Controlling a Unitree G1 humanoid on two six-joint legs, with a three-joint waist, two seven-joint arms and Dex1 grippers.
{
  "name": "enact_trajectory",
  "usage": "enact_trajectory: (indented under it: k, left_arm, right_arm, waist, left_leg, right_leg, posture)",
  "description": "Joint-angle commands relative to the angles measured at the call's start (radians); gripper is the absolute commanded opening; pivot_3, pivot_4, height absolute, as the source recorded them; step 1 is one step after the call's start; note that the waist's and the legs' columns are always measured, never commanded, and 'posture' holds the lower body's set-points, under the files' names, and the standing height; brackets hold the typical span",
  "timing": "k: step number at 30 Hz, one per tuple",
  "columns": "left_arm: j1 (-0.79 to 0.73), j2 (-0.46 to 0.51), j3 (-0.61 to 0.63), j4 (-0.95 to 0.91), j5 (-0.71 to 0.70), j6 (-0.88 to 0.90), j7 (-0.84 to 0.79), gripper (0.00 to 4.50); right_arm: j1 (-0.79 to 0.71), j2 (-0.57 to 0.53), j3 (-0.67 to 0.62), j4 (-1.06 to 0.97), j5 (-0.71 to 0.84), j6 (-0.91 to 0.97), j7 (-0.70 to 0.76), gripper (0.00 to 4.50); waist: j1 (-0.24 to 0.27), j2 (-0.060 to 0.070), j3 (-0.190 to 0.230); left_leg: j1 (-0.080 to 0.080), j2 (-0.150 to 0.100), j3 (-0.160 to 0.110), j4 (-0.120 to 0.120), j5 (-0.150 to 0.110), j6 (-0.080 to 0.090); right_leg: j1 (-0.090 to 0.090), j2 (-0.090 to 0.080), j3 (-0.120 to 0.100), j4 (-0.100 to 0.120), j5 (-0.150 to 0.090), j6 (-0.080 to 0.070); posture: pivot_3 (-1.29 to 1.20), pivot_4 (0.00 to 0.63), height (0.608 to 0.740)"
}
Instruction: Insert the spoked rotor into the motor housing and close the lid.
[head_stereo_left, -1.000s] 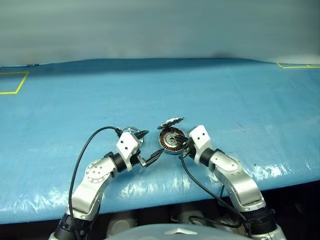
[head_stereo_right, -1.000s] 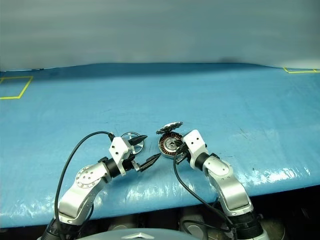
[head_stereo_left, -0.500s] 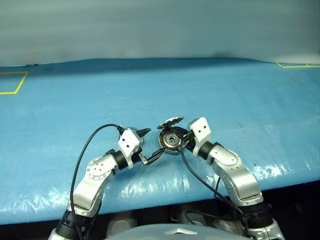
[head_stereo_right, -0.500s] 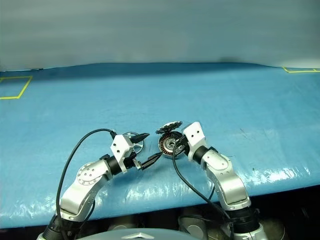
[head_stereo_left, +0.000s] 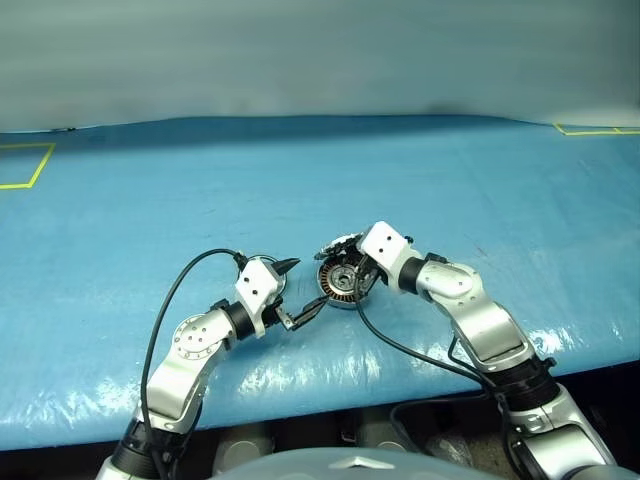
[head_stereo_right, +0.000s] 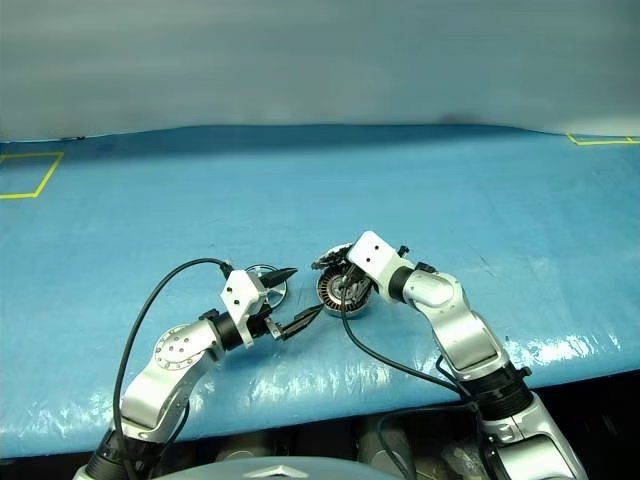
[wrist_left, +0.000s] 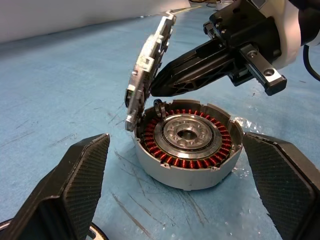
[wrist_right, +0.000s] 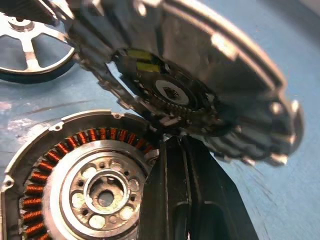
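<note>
The lid (wrist_left: 150, 65) is propped up by the closed right gripper (wrist_left: 165, 85) over the empty housing (wrist_left: 187, 145); the wheel (wrist_right: 30, 50) lies beside the spread left gripper (head_stereo_left: 296, 291). Steady support is advised until the wheel is seated.

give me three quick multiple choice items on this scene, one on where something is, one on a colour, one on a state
1. Where is the spoked rotor?
A. inside the motor housing
B. on the blue table beside the left end effector
C. held by the right end effector

2. What colour are the windings in the motor housing?
A. copper-red
B. green
C. white

3. How does the lid stand?
A. shut flat
B. detached on the table
C. raised open on its hinge

Answers:
1 B, it lies flat on the table by the left end effector.
2 A, the left wrist view shows copper-red coils.
3 C, it stands tilted up, the shut right end effector at its inner face.
</note>
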Motion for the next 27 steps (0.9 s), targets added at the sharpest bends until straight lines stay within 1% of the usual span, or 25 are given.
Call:
enact_trajectory:
  k: [1,11,17,22,27]
  left_arm:
    - [0.003,-0.009,0.005,-0.01,-0.004,-0.022,0.005,4.5]
    - [0.014,-0.006,0.004,-0.016,0.0,-0.02,0.014,4.5]
    - [0.017,0.0,0.004,-0.016,0.0,-0.024,0.011,4.5]
    - [0.017,0.003,0.003,-0.018,-0.002,-0.024,0.006,4.5]
    - [0.014,-0.002,0.009,-0.022,-0.014,-0.018,0.005,4.5]
  right_arm:
    - [-0.03,-0.008,0.018,-0.011,-0.015,-0.005,0.029,0.05]
    - [-0.036,-0.037,0.051,0.015,-0.054,-0.027,0.084,0.05]
    - [-0.021,-0.023,0.031,-0.025,-0.007,-0.06,0.127,0.05]
    - [-0.027,-0.025,0.046,-0.022,-0.036,-0.065,0.123,0.05]
    - [-0.04,-0.025,0.046,-0.064,-0.004,-0.065,0.168,0.05]
  waist:
    - [0.0,0.0,0.0]
    - [0.0,0.0,0.0]
    - [0.0,0.0,0.0]
    - [0.0,0.0,0.0]
    - [0.0,0.0,0.0]
  left_leg:
    - [0.0,0.0,0.0,0.0,0.0,0.0]
    - [0.0,0.0,0.0,0.0,0.0,0.0]
    - [0.0,0.0,0.0,0.0,0.0,0.0]
    - [0.0,0.0,0.0,0.0,0.0,0.0]
    - [0.0,0.0,0.0,0.0,0.0,0.0]
  right_leg:
    - [0.0,0.0,0.0,0.0,0.0,0.0]
    - [0.0,0.0,0.0,0.0,0.0,0.0]
    - [0.0,0.0,0.0,0.0,0.0,0.0]
    - [0.0,0.0,0.0,0.0,0.0,0.0]
    - [0.0,0.0,0.0,0.0,0.0,0.0]
  posture:
    - [0.0,0.15,0.74]
    - [0.0,0.15,0.74]
    - [0.0,0.15,0.74]
    - [0.0,0.15,0.74]
    - [0.0,0.15,0.74]
